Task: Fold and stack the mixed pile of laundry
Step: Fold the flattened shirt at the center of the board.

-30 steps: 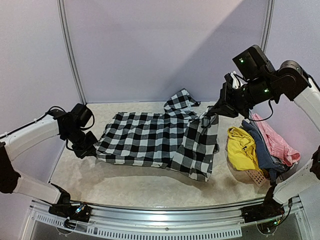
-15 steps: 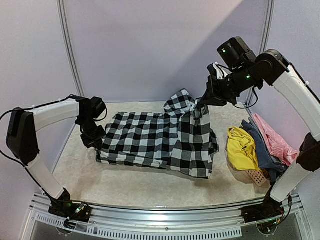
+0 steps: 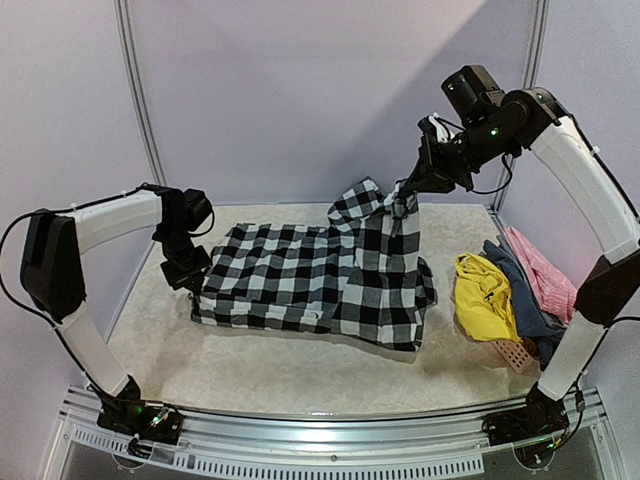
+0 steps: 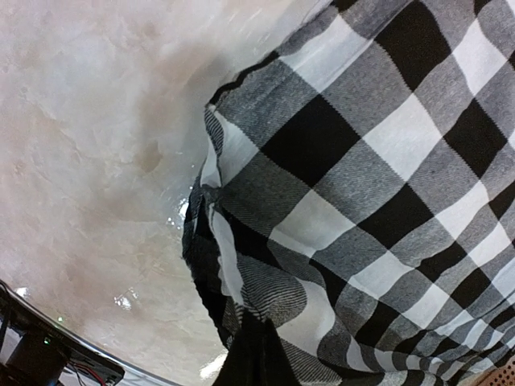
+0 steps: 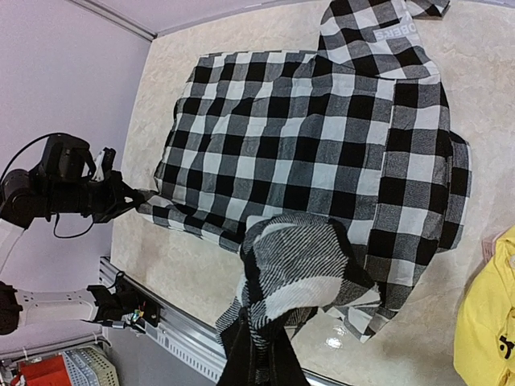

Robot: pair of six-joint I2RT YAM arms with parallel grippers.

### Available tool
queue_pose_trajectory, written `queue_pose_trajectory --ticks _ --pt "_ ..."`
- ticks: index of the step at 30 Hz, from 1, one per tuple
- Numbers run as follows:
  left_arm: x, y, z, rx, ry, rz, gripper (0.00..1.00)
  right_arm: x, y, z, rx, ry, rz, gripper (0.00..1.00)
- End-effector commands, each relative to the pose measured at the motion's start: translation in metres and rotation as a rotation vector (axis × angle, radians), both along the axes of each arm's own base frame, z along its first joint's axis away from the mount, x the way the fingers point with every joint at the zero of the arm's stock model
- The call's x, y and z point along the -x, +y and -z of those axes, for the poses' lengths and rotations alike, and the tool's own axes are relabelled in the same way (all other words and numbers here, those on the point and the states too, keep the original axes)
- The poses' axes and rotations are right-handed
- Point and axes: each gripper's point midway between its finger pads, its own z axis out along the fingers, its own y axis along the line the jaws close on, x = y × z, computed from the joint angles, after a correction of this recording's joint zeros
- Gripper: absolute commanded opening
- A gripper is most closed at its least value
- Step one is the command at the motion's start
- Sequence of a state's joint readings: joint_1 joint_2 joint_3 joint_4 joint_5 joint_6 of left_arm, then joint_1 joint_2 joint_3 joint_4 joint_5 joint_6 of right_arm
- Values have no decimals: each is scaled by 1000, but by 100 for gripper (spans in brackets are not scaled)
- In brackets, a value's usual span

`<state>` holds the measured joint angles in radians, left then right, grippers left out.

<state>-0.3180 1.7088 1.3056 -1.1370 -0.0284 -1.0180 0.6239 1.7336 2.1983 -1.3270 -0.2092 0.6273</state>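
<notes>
Right pincer (image 3: 408, 190) holds checked shirt (image 3: 300, 280) edge high; left pincer (image 3: 190, 284) grips its hem

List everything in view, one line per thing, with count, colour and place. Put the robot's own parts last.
black-and-white checked cloth shirt: one, black and white, spread across the table's middle, its right part lifted
bright yellow cloth garment: one, yellow, right side, left end of the heap
blue-grey cloth garment: one, blue-grey, between the yellow and pink ones
pink cloth garment: one, pink, far right of the heap
salmon perforated plastic basket: one, salmon, near right, mostly hidden under the heap
marbled table: one, beige, beneath everything
left gripper: one, black, shut on the shirt's left edge
right gripper: one, black, raised at the back right, shut on bunched shirt cloth
</notes>
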Motion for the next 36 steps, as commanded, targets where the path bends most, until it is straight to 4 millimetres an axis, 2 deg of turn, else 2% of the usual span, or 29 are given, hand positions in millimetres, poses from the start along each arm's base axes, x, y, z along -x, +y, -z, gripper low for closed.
queue_pose_trajectory --ticks 1,8,12,20,24,29,32,34,36 --pt "-15 5 -5 -23 -8 -28 0 -11 0 -3 -36 22 -44 0" --pt "-28 7 -14 -28 -41 -63 0 -42 -10 -22 -88 -48 -45 0" --pt "-33 9 -16 -30 -44 -72 0 -51 -1 -34 -140 -105 -105 0" --pt "-51 10 -15 -15 -80 -93 0 -73 -1 -20 -66 -169 -119 0" --pt "-67 7 -15 1 -120 -86 0 -92 -15 -26 -26 -231 -44 0" --pt "-81 8 -18 -2 -124 -70 0 -110 -36 -41 -60 -271 20 0" --pt "-85 10 -16 -9 -123 -74 0 -111 -34 -44 -63 -294 -8 0" --pt "-88 10 -12 -9 -122 -75 0 -111 -33 -38 -56 -281 -25 0" --pt "-90 11 -5 -19 -112 -72 0 -113 -30 -23 -42 -246 -40 0"
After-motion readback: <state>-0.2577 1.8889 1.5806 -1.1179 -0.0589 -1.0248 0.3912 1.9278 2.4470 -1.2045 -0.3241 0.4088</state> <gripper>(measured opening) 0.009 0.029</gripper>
